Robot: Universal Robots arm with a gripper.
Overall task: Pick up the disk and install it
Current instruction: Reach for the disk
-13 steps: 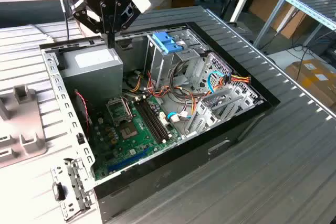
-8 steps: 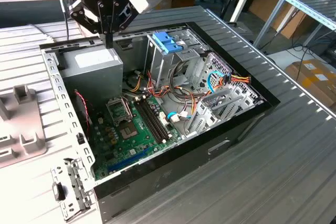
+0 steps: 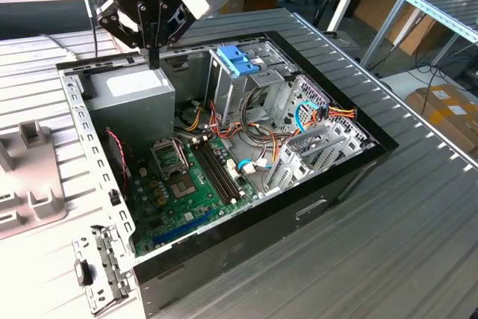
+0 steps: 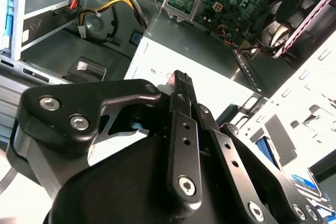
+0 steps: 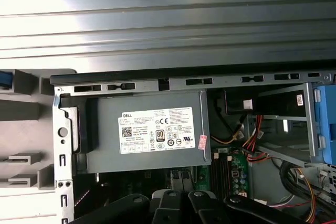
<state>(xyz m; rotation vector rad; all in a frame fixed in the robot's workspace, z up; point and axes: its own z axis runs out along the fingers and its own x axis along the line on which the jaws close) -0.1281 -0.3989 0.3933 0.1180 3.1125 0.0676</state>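
Observation:
My gripper (image 3: 154, 56) hangs over the back left corner of the open computer case (image 3: 351, 177), just above the grey power supply (image 3: 134, 89). Its two black fingers stand together, shut, with nothing between them; the second wrist view shows the same at the gripper (image 4: 181, 78). A flat piece with a blue edge and a label (image 4: 306, 181), which looks like the disk, peeks in beyond the case's side wall. A blue tab (image 5: 4, 78) lies on the grey fixture beside the case.
Inside the case are the green motherboard (image 3: 183, 184), bundled cables (image 3: 258, 128) and a tall metal drive cage (image 3: 246, 84) topped by a blue latch piece (image 3: 237, 59). A grey moulded fixture (image 3: 30, 177) lies at the exterior view's left. The ribbed metal table (image 3: 418, 244) surrounds everything.

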